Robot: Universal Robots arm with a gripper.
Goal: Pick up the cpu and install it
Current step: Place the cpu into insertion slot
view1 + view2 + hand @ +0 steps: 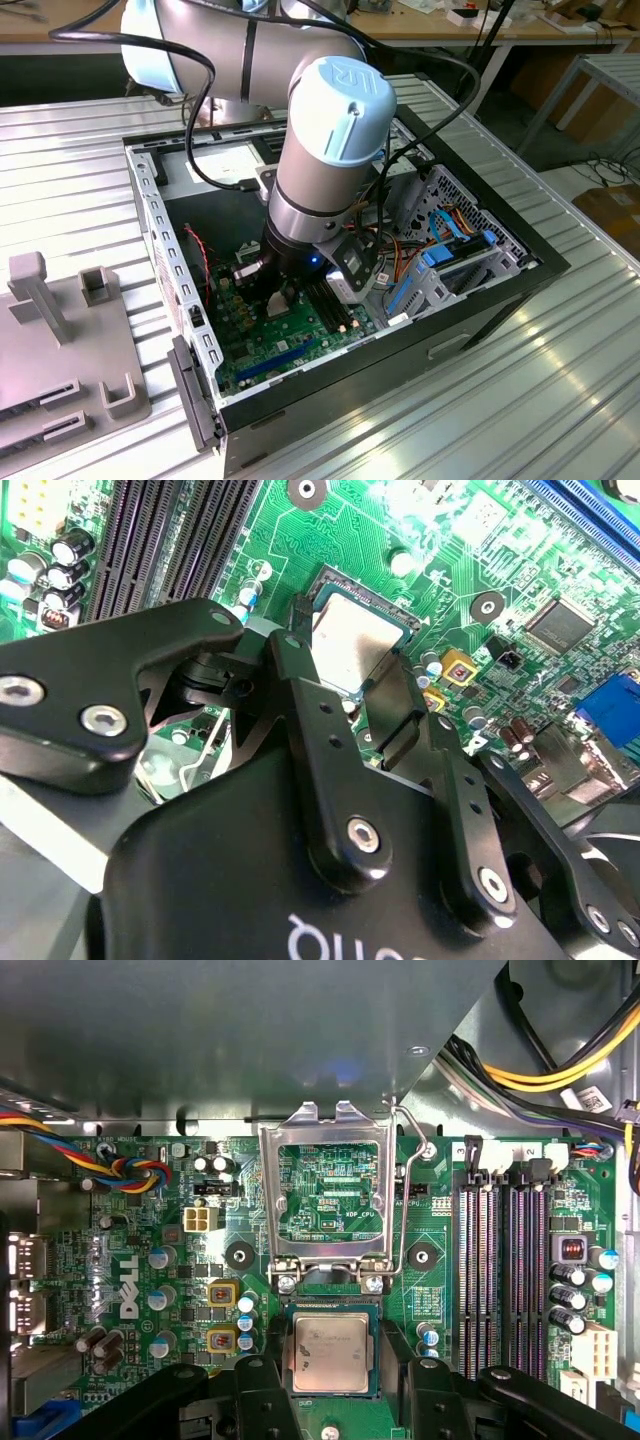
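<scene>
– Black gripper (348,662) housing sits up front in the second wrist view, so we start there. State?
– It straddles the cpu (330,1355), one side at each of two opposite edges. Clamped or let go, we cannot tell, so we log it that way.
– Where's the chip?
– Lying flat in the socket (332,1307), silver top up, about level with the rim. Fully seated? We wouldn't swear to it.
– Handling note?
– We judge it light, thin and stiff. The smooth metal lid is likely slippery, so take it by two opposite edges of the thin board, with low force, kept level. Its underside contacts and the socket's pins are probably the fragile part: no dragging, no tilting.
– Outward?
– Load plate (330,1132) stands swung up just behind the socket, with the lever (404,1200) raised beside it, so the socket is not closed yet. Memory slots (500,1260) are near on one side and small capacitors (246,1305) on the other, all on the green motherboard (225,1225).
– Wider?
– In the exterior view we see the arm (320,170) reaching down into the open computer case (160,240), which lies on a ribbed metal table (500,400). Grey fixture (60,350) is at that view's left, well apart.
</scene>
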